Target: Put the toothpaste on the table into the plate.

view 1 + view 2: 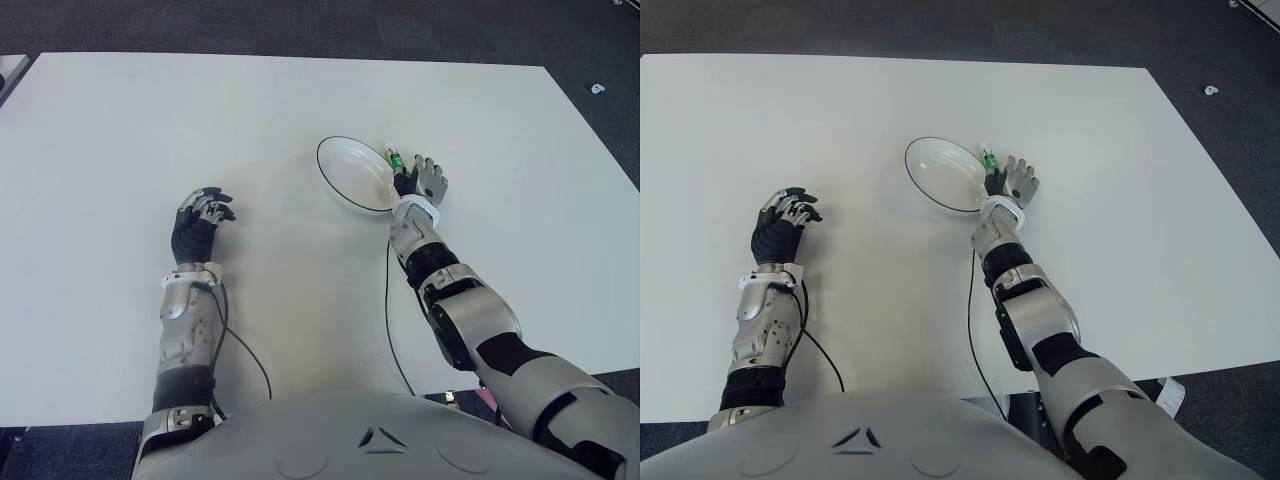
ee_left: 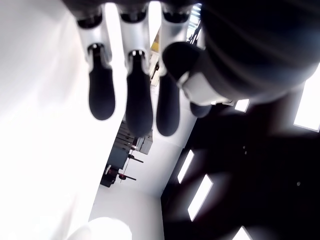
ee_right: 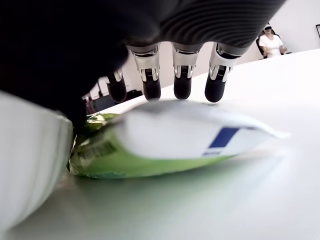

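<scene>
The toothpaste (image 1: pixel 395 158) is a green and white tube lying flat on the white table (image 1: pixel 120 140), against the right rim of the white plate (image 1: pixel 350 170). My right hand (image 1: pixel 425 180) hovers low over the tube, palm down. In the right wrist view its fingers (image 3: pixel 182 75) reach straight out past the toothpaste (image 3: pixel 165 140) without closing on it, and the plate's wall (image 3: pixel 25 165) shows beside the tube's end. My left hand (image 1: pixel 205 210) shows to the left of the plate, fingers loose and holding nothing.
A thin black cable (image 1: pixel 390 320) runs along the table from my right forearm toward the near edge. Dark carpet (image 1: pixel 300 25) lies beyond the far edge. A seated person (image 3: pixel 270 42) appears far off in the right wrist view.
</scene>
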Controlling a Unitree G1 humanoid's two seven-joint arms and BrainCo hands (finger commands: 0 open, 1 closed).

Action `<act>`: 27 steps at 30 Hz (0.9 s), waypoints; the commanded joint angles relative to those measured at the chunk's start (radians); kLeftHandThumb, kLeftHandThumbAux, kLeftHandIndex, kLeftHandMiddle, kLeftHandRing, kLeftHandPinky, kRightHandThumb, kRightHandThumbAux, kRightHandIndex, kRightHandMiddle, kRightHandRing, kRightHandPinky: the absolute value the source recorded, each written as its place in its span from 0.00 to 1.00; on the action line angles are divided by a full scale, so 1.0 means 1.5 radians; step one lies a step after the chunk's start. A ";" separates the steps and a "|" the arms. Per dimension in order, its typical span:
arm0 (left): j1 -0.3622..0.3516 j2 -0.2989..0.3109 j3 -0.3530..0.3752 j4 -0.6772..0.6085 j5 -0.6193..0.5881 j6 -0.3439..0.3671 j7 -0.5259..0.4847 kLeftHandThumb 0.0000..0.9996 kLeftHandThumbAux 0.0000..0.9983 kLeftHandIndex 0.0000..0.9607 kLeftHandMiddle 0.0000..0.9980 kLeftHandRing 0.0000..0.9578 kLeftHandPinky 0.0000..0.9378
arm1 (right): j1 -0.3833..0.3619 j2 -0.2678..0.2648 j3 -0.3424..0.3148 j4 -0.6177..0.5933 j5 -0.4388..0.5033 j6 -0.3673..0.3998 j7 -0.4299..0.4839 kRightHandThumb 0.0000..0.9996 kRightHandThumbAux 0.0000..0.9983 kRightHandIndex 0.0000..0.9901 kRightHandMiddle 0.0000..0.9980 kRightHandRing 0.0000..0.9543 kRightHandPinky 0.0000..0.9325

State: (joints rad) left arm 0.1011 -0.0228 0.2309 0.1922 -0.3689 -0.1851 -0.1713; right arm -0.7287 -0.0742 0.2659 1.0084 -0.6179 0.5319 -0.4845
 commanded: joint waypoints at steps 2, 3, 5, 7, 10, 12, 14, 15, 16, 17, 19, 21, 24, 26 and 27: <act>0.052 -0.007 0.003 0.039 0.007 0.040 0.011 0.84 0.68 0.43 0.49 0.61 0.58 | 0.019 0.007 -0.001 0.049 0.027 -0.010 0.015 0.74 0.20 0.00 0.00 0.00 0.00; 0.052 -0.007 0.003 0.039 0.008 0.039 0.011 0.84 0.68 0.43 0.49 0.61 0.58 | 0.017 0.007 -0.001 0.053 0.029 -0.013 0.015 0.74 0.20 0.00 0.00 0.00 0.00; 0.052 -0.006 0.003 0.040 0.009 0.038 0.010 0.84 0.68 0.43 0.49 0.61 0.58 | 0.014 0.005 -0.001 0.063 0.032 -0.019 0.014 0.74 0.20 0.00 0.00 0.00 0.00; 0.052 -0.006 0.002 0.041 0.010 0.036 0.009 0.84 0.68 0.43 0.49 0.61 0.58 | 0.011 0.004 -0.001 0.071 0.036 -0.025 0.013 0.73 0.20 0.00 0.00 0.00 0.00; 0.053 -0.006 0.001 0.040 0.013 0.035 0.011 0.84 0.68 0.43 0.49 0.61 0.58 | 0.008 0.004 0.000 0.081 0.040 -0.031 0.012 0.72 0.20 0.00 0.00 0.00 0.00; 0.054 -0.006 0.000 0.039 0.015 0.034 0.011 0.84 0.68 0.42 0.49 0.61 0.59 | 0.006 0.005 0.000 0.089 0.042 -0.037 0.012 0.72 0.20 0.00 0.00 0.00 0.00; 0.054 -0.006 0.000 0.039 0.015 0.034 0.012 0.84 0.68 0.42 0.49 0.61 0.59 | 0.005 0.005 0.000 0.094 0.044 -0.041 0.012 0.72 0.20 0.00 0.00 0.00 0.00; 0.054 -0.007 0.001 0.039 0.016 0.034 0.012 0.84 0.68 0.42 0.49 0.61 0.59 | 0.004 0.005 0.001 0.096 0.045 -0.042 0.012 0.72 0.20 0.00 0.00 0.00 0.00; 0.053 -0.007 0.001 0.039 0.016 0.034 0.012 0.84 0.68 0.42 0.49 0.62 0.59 | 0.003 0.005 0.001 0.097 0.046 -0.043 0.012 0.72 0.20 0.00 0.00 0.00 0.00; 0.053 -0.007 0.001 0.039 0.016 0.034 0.012 0.84 0.68 0.42 0.49 0.62 0.59 | 0.003 0.005 0.001 0.098 0.046 -0.044 0.012 0.72 0.20 0.00 0.00 0.00 0.00; 0.053 -0.007 0.001 0.039 0.017 0.036 0.013 0.84 0.68 0.42 0.49 0.62 0.59 | 0.002 0.005 0.001 0.103 0.048 -0.047 0.012 0.72 0.20 0.00 0.00 0.00 0.00; 0.052 -0.007 0.000 0.039 0.019 0.036 0.014 0.84 0.68 0.42 0.49 0.62 0.59 | 0.000 0.004 0.002 0.107 0.049 -0.050 0.013 0.72 0.19 0.00 0.00 0.00 0.00; 0.054 -0.007 -0.001 0.035 0.020 0.037 0.015 0.84 0.68 0.42 0.49 0.62 0.59 | -0.001 0.004 0.004 0.111 0.050 -0.053 0.011 0.72 0.19 0.00 0.00 0.00 0.00; 0.055 -0.007 -0.001 0.033 0.021 0.037 0.014 0.84 0.68 0.42 0.49 0.62 0.59 | -0.001 0.004 0.005 0.112 0.050 -0.054 0.010 0.71 0.19 0.00 0.00 0.00 0.00; 0.055 -0.007 -0.002 0.033 0.021 0.037 0.014 0.84 0.68 0.42 0.49 0.62 0.59 | -0.001 0.005 0.005 0.113 0.050 -0.055 0.009 0.71 0.19 0.00 0.00 0.00 0.00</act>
State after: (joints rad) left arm 0.1113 -0.0220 0.2268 0.1847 -0.3509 -0.1893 -0.1713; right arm -0.7843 -0.0837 0.2680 1.1327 -0.5672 0.4452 -0.5043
